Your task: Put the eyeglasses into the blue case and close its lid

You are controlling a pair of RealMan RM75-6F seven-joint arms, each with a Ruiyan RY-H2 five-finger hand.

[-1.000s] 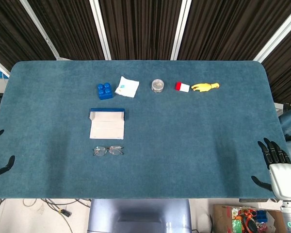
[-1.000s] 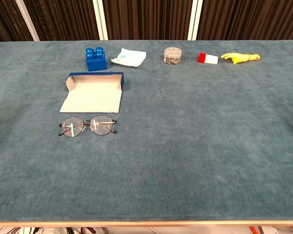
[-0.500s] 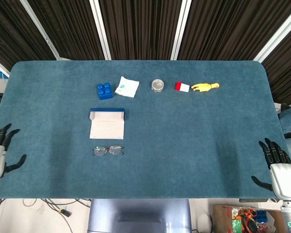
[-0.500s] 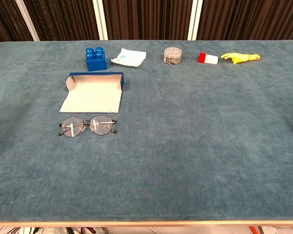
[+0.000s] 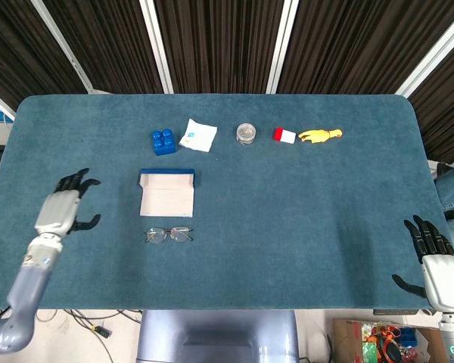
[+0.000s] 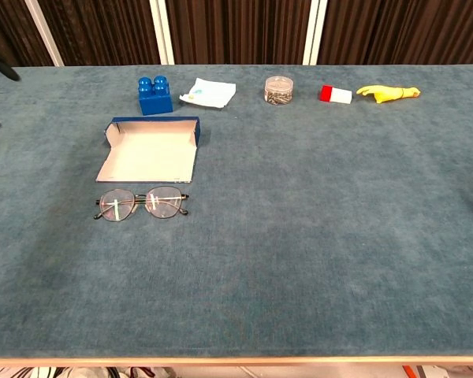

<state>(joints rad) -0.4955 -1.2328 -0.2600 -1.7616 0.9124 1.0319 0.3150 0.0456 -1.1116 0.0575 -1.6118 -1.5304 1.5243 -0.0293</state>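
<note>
The eyeglasses (image 5: 169, 235) are laid flat on the desk (image 5: 303, 219), lenses side by side and temples apparently folded, just in front of the blue case (image 5: 166, 193) on the side nearer the robot. Nothing touches them. That placement appears deliberate: only a short carry away from the robot would be needed to bring them over the case.

The blue case is seen lying open, its pale lining turned upward and a raised blue wall along its far edge, so the lid is judged to be folded back flat and ready to take the glasses. The task is therefore judged to be at its very start, with neither the placing nor the closing done.

The left robot hand (image 5: 61, 210) is held over the desk to the left of the case and glasses, well apart from both, with its fingers spread and nothing in them. As the nearer of the two, it is judged to be the one set up for the pick. The right robot hand (image 5: 437, 266) is seen at the near right edge of the desk, far from the task's things, its fingers likewise spread and empty.

Along the far side of the desk a row of unrelated items is set out: a blue brick (image 5: 163, 141), a white cloth (image 5: 199, 135), a small clear jar (image 5: 246, 134), a red and white block (image 5: 284, 135) and a yellow toy (image 5: 320, 135). All are clear of the path between glasses and case.
</note>
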